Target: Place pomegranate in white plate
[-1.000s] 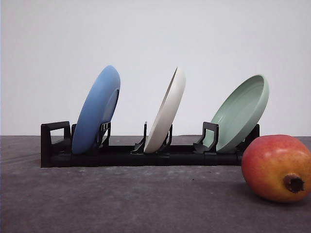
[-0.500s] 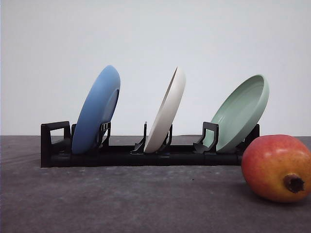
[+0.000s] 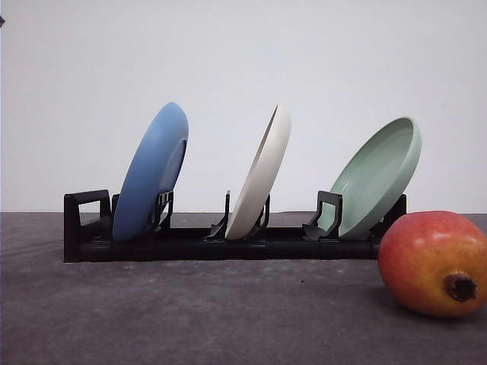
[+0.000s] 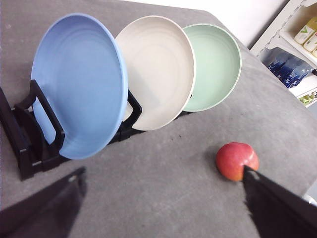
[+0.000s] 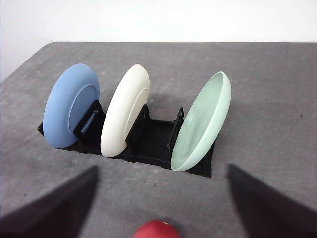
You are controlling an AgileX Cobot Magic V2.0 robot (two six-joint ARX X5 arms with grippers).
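Opening step, nothing grasped yet. The pomegranate (image 3: 434, 263) sits on the grey table (image 3: 190, 319), in front of the black rack's (image 3: 91, 228) right end and apart from it. The white plate (image 3: 262, 175) stands on edge in the rack's middle slot, between the blue plate (image 3: 152, 171) and the green plate (image 3: 380, 175).

Right gripper (image 5: 158, 213): fingers spread wide and empty. The fruit (image 5: 157, 230) lies just below the gap between them, with the rack and all three plates farther ahead. Left gripper (image 4: 163, 208): also spread and empty. The fruit (image 4: 237, 160) sits well clear of its raised fingers (image 4: 277, 203), the white plate (image 4: 158, 74) well ahead.

Judgement: the plate must probably come out of the rack and lie flat before the fruit can rest in it. The left arm looks set for the plate, the right for the fruit. The plate calls for a pinch on its upper rim and a lift clear of the slot prongs without knocking its neighbours. The round, glossy fruit may roll, so close squarely across its widest part.

Hard to make out:
- The fingers are dark blurs in both wrist views, pads unreadable.
- The fruit is cut off at the edge of the right wrist view and of the front view.
- Only the blue plate stands close beside the white plate, leaving little room on that side.
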